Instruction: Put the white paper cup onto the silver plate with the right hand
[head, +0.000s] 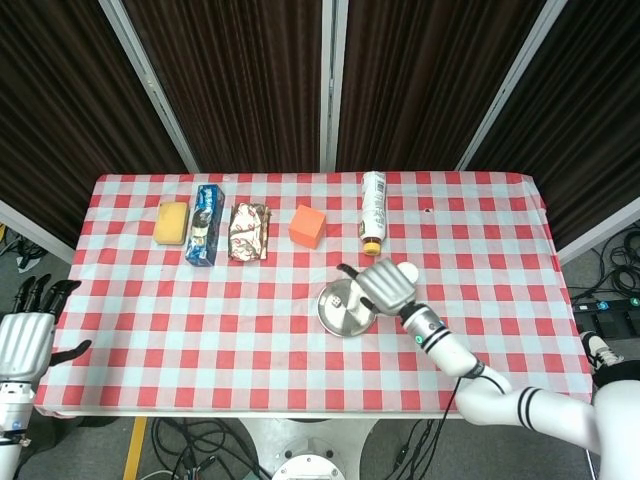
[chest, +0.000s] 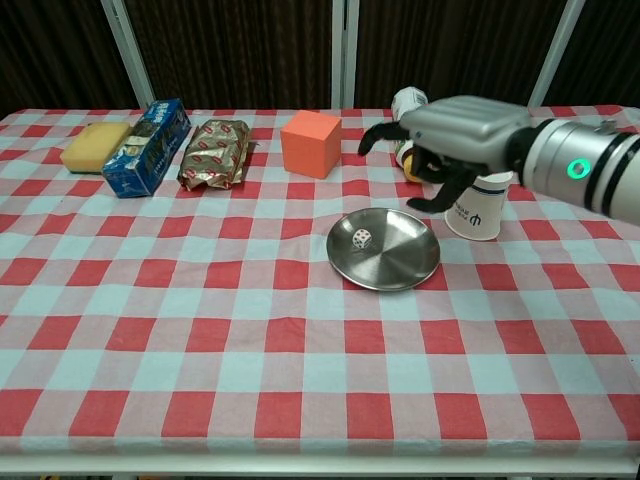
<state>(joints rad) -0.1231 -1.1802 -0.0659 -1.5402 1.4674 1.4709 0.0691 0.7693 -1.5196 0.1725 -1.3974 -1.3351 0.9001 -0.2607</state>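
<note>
Chest view: the paper cup (chest: 474, 215) is seen on the desk (chest: 200, 330) beside the plate (chest: 384, 252), not yet moved. The right hand (chest: 455, 135) is held open above, gripping nothing.

robot lab, checkered tablecloth (head: 200, 320), dark curtain panels (head: 240, 80), loose floor cables (head: 190, 440)

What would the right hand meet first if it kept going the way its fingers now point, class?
Probably the orange cube. The right hand hangs open above the table, fingers pointing toward that cube, though it may pass over it; depth is unclear.
</note>
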